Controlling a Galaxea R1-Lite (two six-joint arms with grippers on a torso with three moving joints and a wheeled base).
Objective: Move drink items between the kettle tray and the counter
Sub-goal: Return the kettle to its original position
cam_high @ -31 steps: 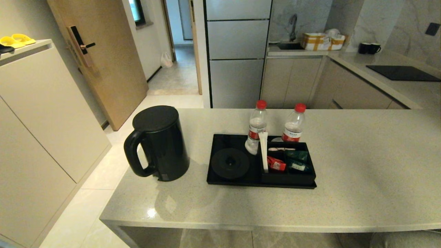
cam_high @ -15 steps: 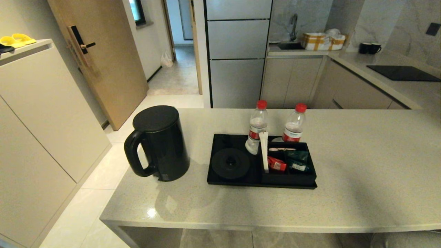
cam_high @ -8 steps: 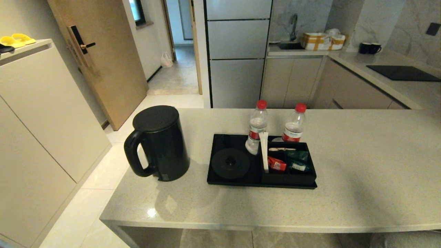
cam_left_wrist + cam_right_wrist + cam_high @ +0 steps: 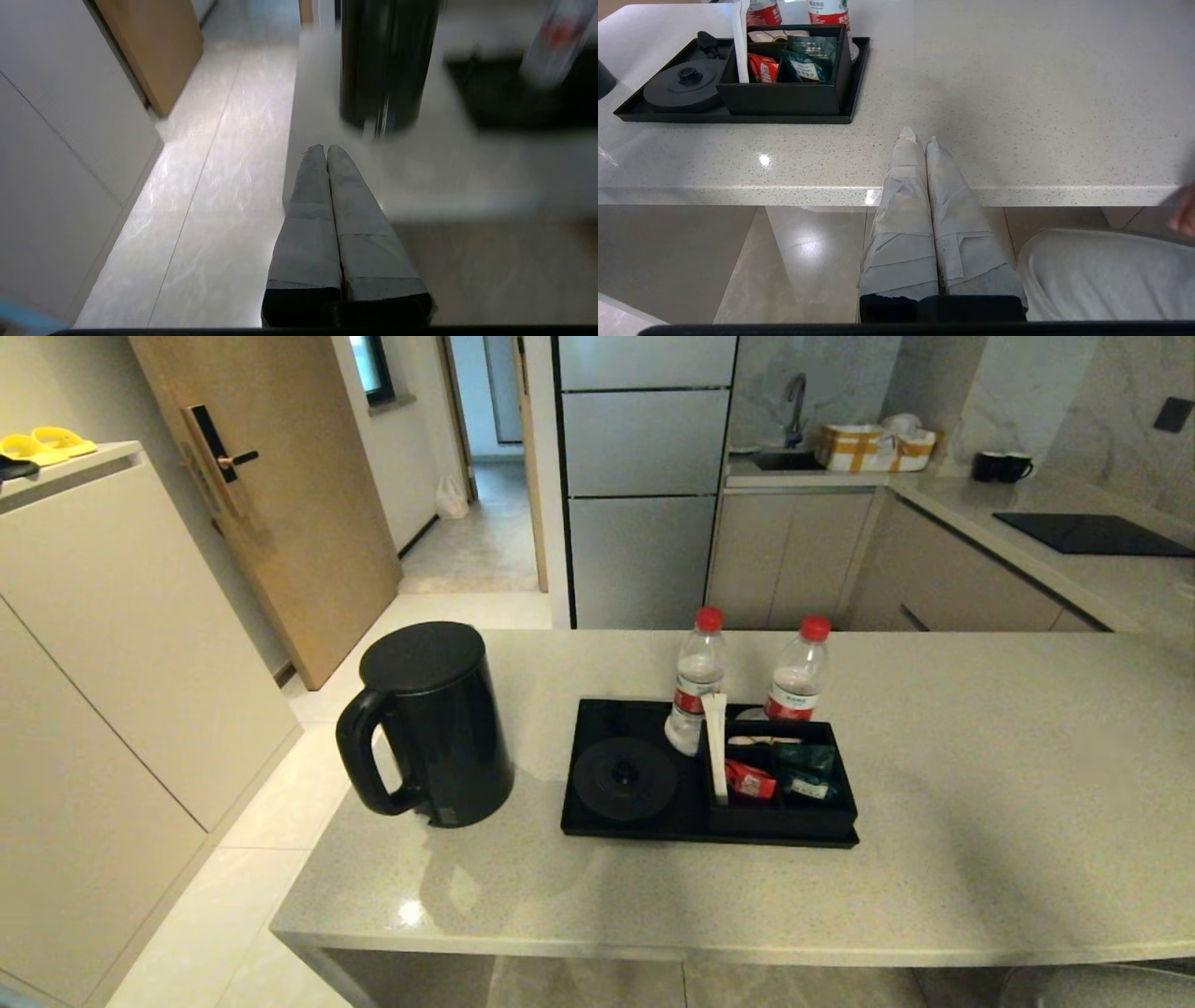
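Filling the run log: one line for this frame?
left gripper shut, empty, off the counter edge | right gripper shut, empty | kettle on counter, off tray | two bottles behind sachet box

Across the head views almost nothing differs. The flat black rectangular tray point(image 4: 597, 826) sits a hair farther toward 3 o'clock in the head view than in the earliest picture, a shift so slight that it may be the camera rather than the tray.
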